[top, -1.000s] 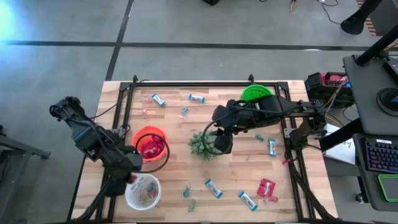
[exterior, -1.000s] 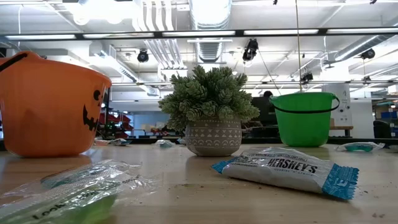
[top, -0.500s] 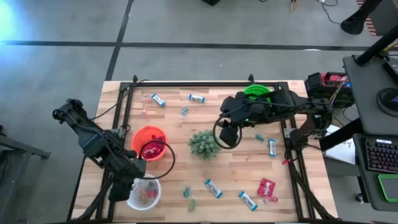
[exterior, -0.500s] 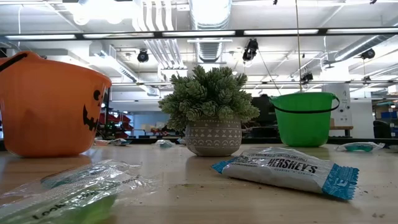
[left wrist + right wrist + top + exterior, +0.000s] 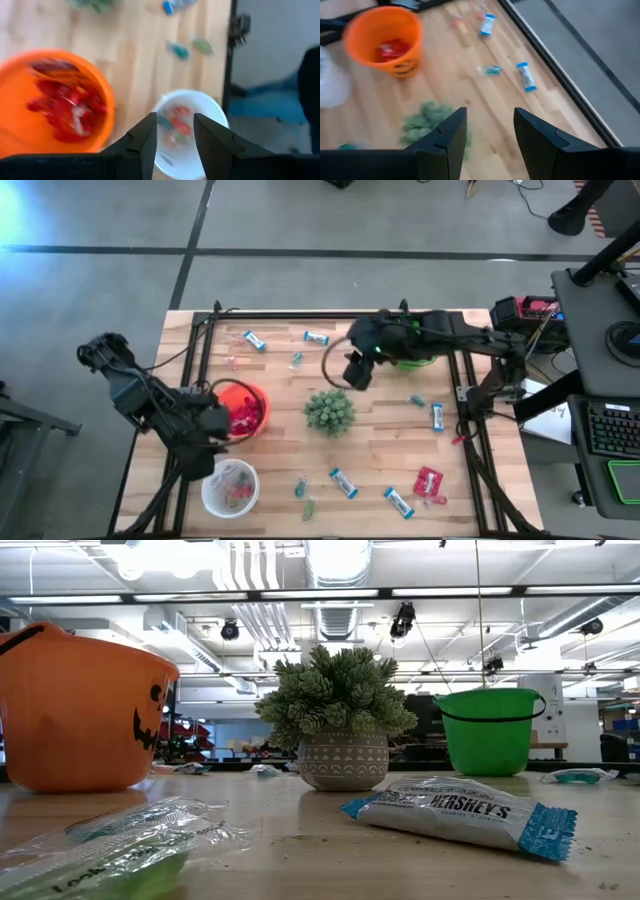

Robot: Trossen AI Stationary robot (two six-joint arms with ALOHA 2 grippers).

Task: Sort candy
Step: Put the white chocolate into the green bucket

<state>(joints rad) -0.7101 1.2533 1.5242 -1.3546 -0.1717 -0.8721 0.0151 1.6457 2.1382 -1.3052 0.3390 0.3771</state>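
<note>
- Nearest the low camera, a clear-wrapped green candy (image 5: pixel 110 845) and a blue-and-white Hershey's bar (image 5: pixel 462 812) are seen lying on the table (image 5: pixel 320 850).
- Behind them stand an orange pumpkin bucket (image 5: pixel 82 712), a potted spiky plant (image 5: pixel 340 720) and a green bucket (image 5: pixel 490 730).
- From above, at the table's near edge, a white bowl (image 5: pixel 229 488) holding mixed sweets is noted; blue-and-white bars (image 5: pixel 343 482) and a red packet (image 5: pixel 429 481) lie scattered to its right.
- The left pincer (image 5: pixel 205 423) is held over the near-left rim of the orange bucket, whose inside is filled with red packets (image 5: pixel 62 105). In the left wrist view its fingers (image 5: pixel 144 145) are seen apart, with nothing between them.
- The plant sits mid-table, with teal pieces (image 5: pixel 416 401) to its right.
- The right pincer (image 5: pixel 357 370) is held above the table beyond the plant, beside the green bucket. Its fingers (image 5: pixel 451 135) are parted and empty.
- Farther bars (image 5: pixel 316 337) lie by the far edge.
</note>
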